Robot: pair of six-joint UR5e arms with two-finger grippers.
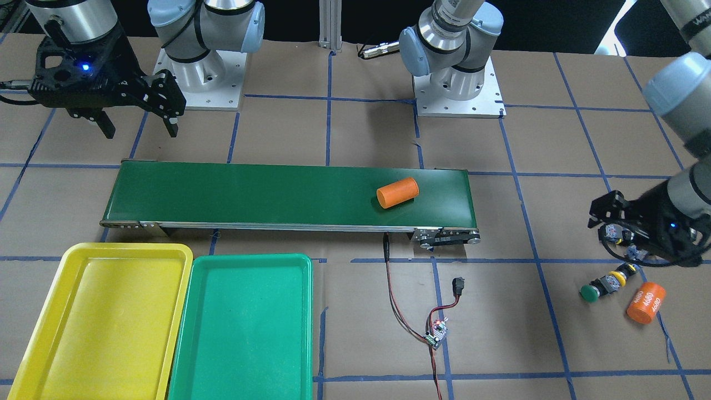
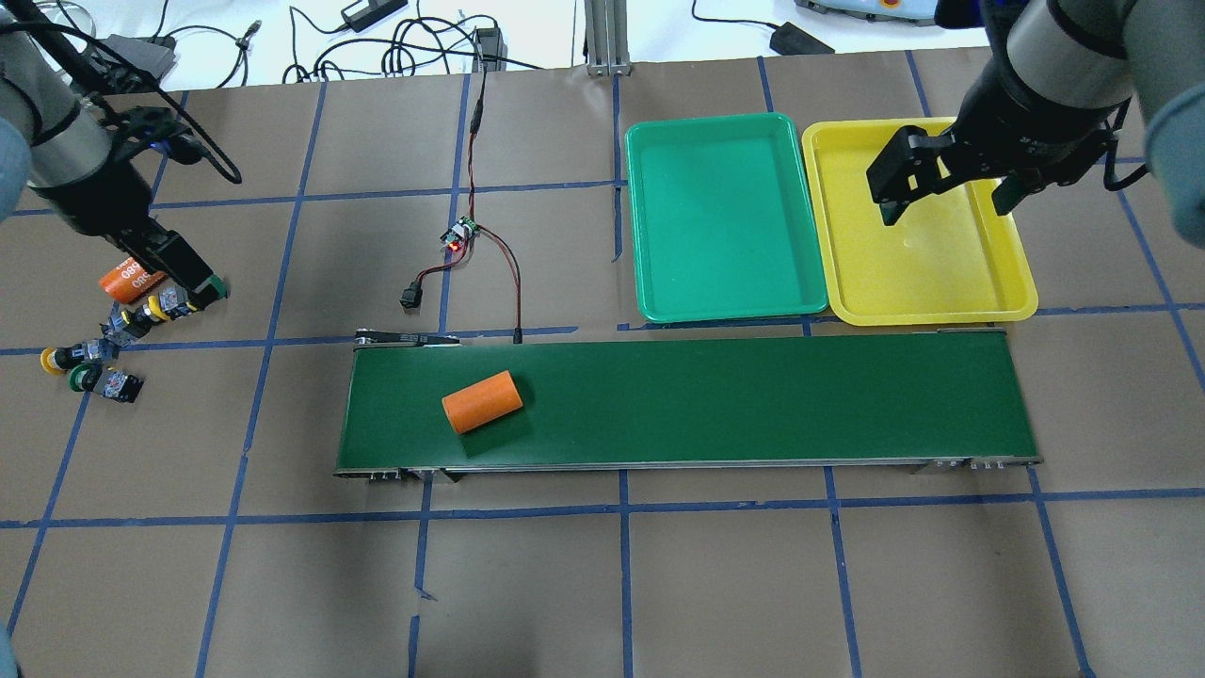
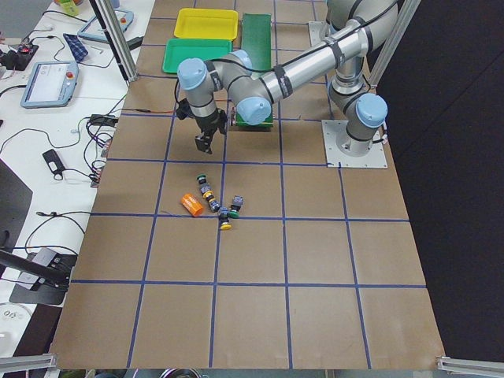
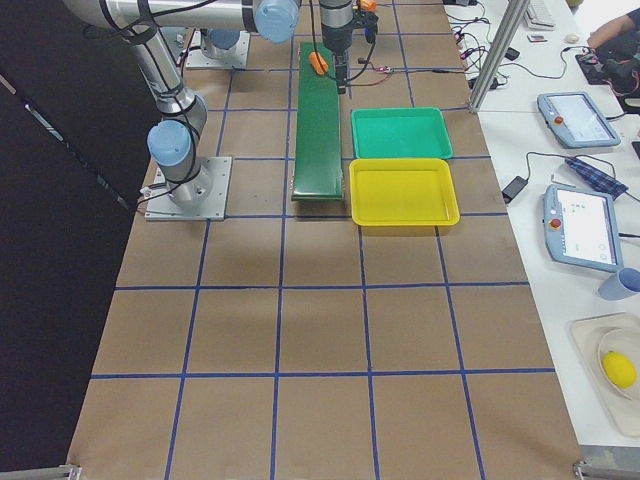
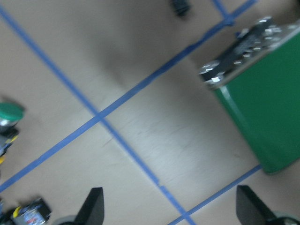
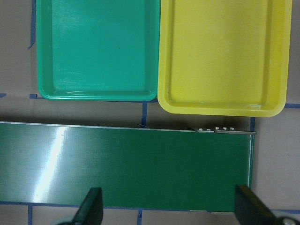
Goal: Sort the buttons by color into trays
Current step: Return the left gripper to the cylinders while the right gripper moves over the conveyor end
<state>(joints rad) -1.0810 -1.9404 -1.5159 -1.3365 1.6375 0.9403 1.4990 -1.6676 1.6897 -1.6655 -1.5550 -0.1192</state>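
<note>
Brown table (image 2: 527, 584) gridded with blue tape (image 2: 623, 511), white bench (image 4: 620, 150) alongside with tablets (image 4: 570, 118), cables (image 2: 405, 42) and a cup (image 4: 620, 284), aluminium post (image 2: 602, 38), black surround (image 3: 457, 197) behind.

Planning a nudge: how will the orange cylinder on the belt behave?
Probably rolls readily: the orange cylinder lies on its side on the smooth conveyor belt, nothing bracing it. Its axis runs roughly along the belt, so it likely rolls toward a long edge.

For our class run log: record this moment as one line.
left gripper open, beside buttons | right gripper open, empty | four buttons on table, unsorted | yellow tray, green tray empty | orange cylinder on belt
</note>
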